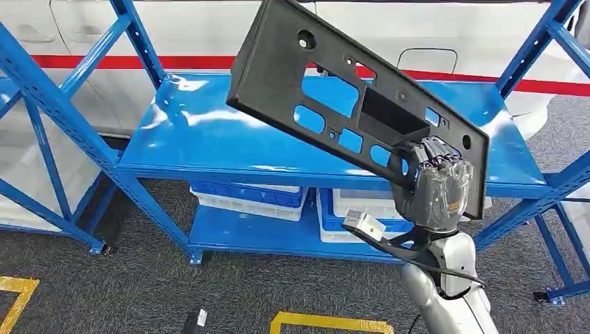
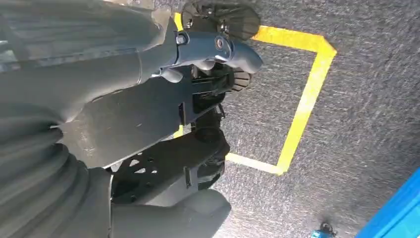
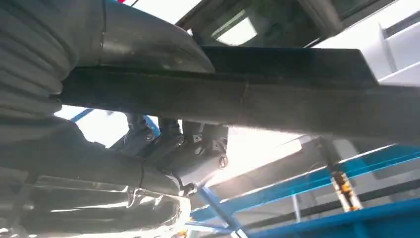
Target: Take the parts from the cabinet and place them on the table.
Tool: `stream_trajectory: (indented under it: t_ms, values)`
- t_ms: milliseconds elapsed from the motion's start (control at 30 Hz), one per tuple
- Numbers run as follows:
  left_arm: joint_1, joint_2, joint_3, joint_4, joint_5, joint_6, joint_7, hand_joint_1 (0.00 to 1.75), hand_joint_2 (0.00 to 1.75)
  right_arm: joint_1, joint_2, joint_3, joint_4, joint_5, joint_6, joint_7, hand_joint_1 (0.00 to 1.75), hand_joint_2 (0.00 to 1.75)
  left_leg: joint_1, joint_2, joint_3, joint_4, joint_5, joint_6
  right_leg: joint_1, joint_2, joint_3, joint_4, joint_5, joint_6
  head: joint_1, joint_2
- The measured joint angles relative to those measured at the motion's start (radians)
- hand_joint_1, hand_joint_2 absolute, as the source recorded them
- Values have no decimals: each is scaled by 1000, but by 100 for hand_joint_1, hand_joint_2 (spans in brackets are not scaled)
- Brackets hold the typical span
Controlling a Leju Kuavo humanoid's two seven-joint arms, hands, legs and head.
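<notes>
Blue and white crates (image 1: 250, 196) sit low, above grey carpet (image 1: 139, 278) marked with yellow tape (image 1: 327, 322).

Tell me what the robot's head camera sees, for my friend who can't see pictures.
The robot's right hand holds a big black plastic panel with cut-out holes, lifted and tilted above a shiny blue metal shelf. Blue and white bins sit on the lower shelf, above grey carpet with yellow tape.

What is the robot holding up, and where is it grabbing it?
The right hand holds a flat black plastic panel with cut-out holes, gripping its lower long edge near the right end, lifted above the blue metal shelf. The left hand holds nothing.
</notes>
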State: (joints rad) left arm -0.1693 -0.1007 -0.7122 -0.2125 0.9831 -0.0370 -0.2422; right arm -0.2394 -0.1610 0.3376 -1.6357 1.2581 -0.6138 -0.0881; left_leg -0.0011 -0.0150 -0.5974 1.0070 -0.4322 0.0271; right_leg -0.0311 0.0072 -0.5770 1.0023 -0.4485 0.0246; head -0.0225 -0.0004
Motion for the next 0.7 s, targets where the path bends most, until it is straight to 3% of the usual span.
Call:
stream_trajectory:
  t_ms: [33,67,133,167,200,233,267,300,333,367,467,500,533,567,633,667,700]
  values:
    - [0,0,0,0,0,3,0,0,175,2,-1,0,-6,-4,-2,-1,175,175,2,3,-6,16,-18,-7,1,0,1,0,1,-3,0,0]
    - [0,0,0,0,-1,10,0,0,175,7,-2,-2,-13,-9,-5,-4,175,175,3,7,-26,67,-57,-14,2,0,0,0,3,-13,-5,0]
    - [0,2,0,1,-6,20,0,0,175,25,-3,-6,-22,-18,-17,-14,175,175,5,12,-97,232,-143,-22,6,-2,-2,1,3,-14,-5,0]
    - [0,4,0,2,-9,20,0,0,175,35,-5,-6,-24,-21,-20,-17,175,175,5,12,-126,297,-165,-23,8,-4,-3,1,4,-16,-4,0]
    - [1,5,0,3,-9,21,0,0,175,44,-5,-7,-26,-25,-21,-19,175,175,5,12,-136,320,-164,-21,11,-4,-5,1,4,-17,-4,0]
    - [1,6,0,4,-10,21,0,0,175,50,-5,-8,-27,-25,-21,-21,175,175,4,12,-122,294,-141,-16,13,-3,-5,1,5,-18,-5,0]
    - [0,7,0,4,-10,21,0,0,175,54,-6,-8,-30,-25,-21,-21,175,175,3,12,-87,229,-104,-8,17,-3,-4,1,5,-18,-5,0]
    - [-1,8,0,4,-10,21,0,0,175,56,-6,-10,-34,-25,-21,-21,175,175,0,11,-26,119,-54,4,21,-1,-2,0,7,-20,-5,0]
    - [-3,8,0,4,-10,21,0,0,175,56,-6,-12,-38,-26,-21,-21,175,175,-5,11,23,31,-25,21,21,-1,-2,0,7,-20,-4,0]
    - [-6,15,0,5,-10,21,0,0,175,57,-6,-13,-41,-26,-23,-21,175,175,-9,15,35,7,-41,31,24,-2,-4,1,7,-18,0,0]
    - [-5,14,0,6,-13,30,0,0,175,62,-9,-15,-45,-34,-31,-29,175,175,-20,17,30,2,-29,33,20,-7,-7,-3,13,-10,-6,0]
    - [-5,15,0,7,-23,39,-2,0,175,62,-9,-15,-50,-39,-34,-36,175,175,-19,17,31,-10,-19,38,24,-7,-7,-7,18,-2,-5,0]
    - [-6,16,-2,7,-41,48,-5,0,175,64,-12,-16,-55,-47,-39,-43,175,175,-6,23,38,-28,-5,35,26,-9,-18,8,6,-1,-6,0]
    - [-8,16,-3,7,-53,55,-8,0,175,65,-15,-19,-59,-54,-44,-50,175,175,-6,22,38,-34,1,40,26,-7,-34,41,-20,-4,-3,0]
    - [-9,16,-10,7,-67,58,-14,0,175,73,-16,-19,-69,-62,-48,-61,175,175,-7,23,30,-33,4,43,21,-7,-100,195,-95,-9,-1,0]
    - [-9,16,-15,7,-75,51,-22,0,175,83,-20,-19,-75,-63,-50,-65,175,175,-7,23,26,-33,6,43,19,-7,-133,276,-125,-5,-3,0]
    - [-8,16,-18,7,-80,46,-27,0,175,95,-22,-21,-81,-64,-50,-65,175,175,-6,23,23,-32,8,42,17,-7,-148,318,-134,3,-1,0]
